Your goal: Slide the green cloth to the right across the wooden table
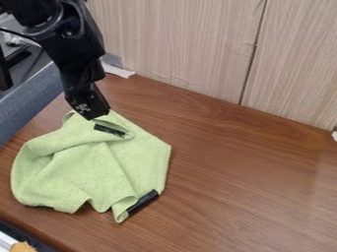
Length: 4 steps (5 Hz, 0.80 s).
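Cloth [79, 170], pale green and finely speckled, lying crumpled at the left of the brown wood-grain table [250, 182]. Its upper part forms a rounded fold, its middle carries slanting creases, and its lower edge is wavy. One black strip [109, 130] marks the upper fold; another [143, 202] lies along the lower right edge. Black gripper [92, 116] at the cloth's top edge; whether its jaws are apart or together cannot be told.
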Each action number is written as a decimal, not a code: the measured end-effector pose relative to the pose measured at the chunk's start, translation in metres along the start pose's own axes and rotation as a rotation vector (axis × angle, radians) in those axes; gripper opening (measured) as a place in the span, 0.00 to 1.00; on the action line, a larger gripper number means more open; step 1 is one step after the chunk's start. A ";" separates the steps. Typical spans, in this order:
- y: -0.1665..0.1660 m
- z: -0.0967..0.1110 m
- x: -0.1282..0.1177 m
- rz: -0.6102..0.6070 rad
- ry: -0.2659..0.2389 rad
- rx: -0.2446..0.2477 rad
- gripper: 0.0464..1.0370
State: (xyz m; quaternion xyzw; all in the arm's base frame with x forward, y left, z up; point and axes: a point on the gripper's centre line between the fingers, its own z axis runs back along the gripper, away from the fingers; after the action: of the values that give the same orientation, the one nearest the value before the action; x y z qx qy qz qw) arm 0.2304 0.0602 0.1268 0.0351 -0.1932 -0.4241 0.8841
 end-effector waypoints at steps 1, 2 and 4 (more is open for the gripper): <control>-0.002 -0.004 -0.002 0.010 0.007 -0.017 0.96; 0.002 -0.017 -0.008 0.036 0.039 -0.041 0.96; 0.019 -0.048 -0.031 0.116 0.119 -0.044 0.96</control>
State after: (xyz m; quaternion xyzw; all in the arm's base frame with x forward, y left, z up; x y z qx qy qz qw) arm 0.2452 0.0908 0.0770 0.0294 -0.1328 -0.3737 0.9175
